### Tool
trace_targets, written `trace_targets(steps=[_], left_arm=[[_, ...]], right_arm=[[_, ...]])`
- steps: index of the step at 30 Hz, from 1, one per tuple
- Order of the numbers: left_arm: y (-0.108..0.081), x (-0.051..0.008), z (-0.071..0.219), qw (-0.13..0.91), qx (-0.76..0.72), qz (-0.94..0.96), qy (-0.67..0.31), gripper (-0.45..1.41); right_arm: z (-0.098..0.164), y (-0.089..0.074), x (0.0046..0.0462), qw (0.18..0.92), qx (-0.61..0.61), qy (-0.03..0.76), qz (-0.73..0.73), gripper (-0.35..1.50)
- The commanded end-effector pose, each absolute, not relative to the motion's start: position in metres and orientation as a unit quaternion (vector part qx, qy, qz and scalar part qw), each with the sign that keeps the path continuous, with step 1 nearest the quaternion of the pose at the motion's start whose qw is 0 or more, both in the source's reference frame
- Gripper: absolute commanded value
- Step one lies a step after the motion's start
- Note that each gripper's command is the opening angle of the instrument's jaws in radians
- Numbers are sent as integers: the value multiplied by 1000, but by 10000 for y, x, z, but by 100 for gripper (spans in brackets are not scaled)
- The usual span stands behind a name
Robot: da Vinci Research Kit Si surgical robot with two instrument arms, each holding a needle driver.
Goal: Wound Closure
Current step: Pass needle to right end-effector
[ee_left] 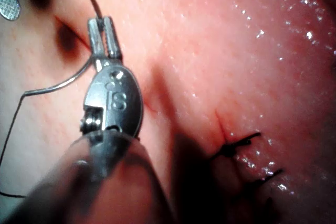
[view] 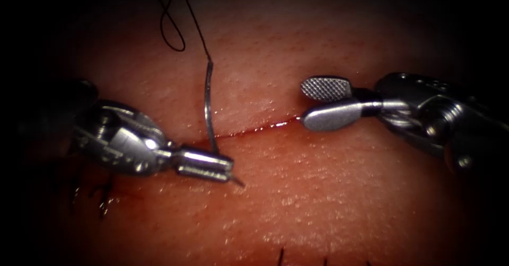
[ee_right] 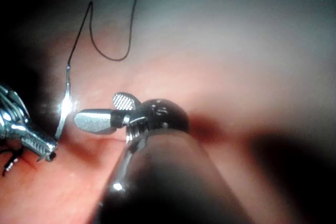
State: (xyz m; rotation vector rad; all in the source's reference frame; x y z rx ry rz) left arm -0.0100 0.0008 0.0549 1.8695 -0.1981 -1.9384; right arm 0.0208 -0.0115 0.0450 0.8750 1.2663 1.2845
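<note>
My left tool comes in from the left and is shut on the curved needle close to its point, which pokes out just past the jaws. The needle's body arcs up across the cut, free of the tissue. Black thread leaves its blunt end and loops away at the top. My right tool hovers open by the cut's right end, holding nothing. In the left wrist view the tool pinches the needle. In the right wrist view the open tool sits beside the needle.
Finished black stitches lie under and behind my left tool, seen too as dark knots in the left wrist view. Short thread ends stick up at the bottom edge. Red fluid lines the cut.
</note>
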Motion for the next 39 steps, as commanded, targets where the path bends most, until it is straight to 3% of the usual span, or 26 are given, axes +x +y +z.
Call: trace_targets(steps=[1,14,39], left_arm=[[14,-105,553,224,676,-697,-77,-45],[12,-99,537,250,697,-661,-122,-45],[1,-102,516,266,713,-636,-129,-45]], right_arm=[[453,-109,225,525,375,538,543,115],[463,-110,258,474,424,531,560,118],[472,-128,324,458,489,514,535,118]])
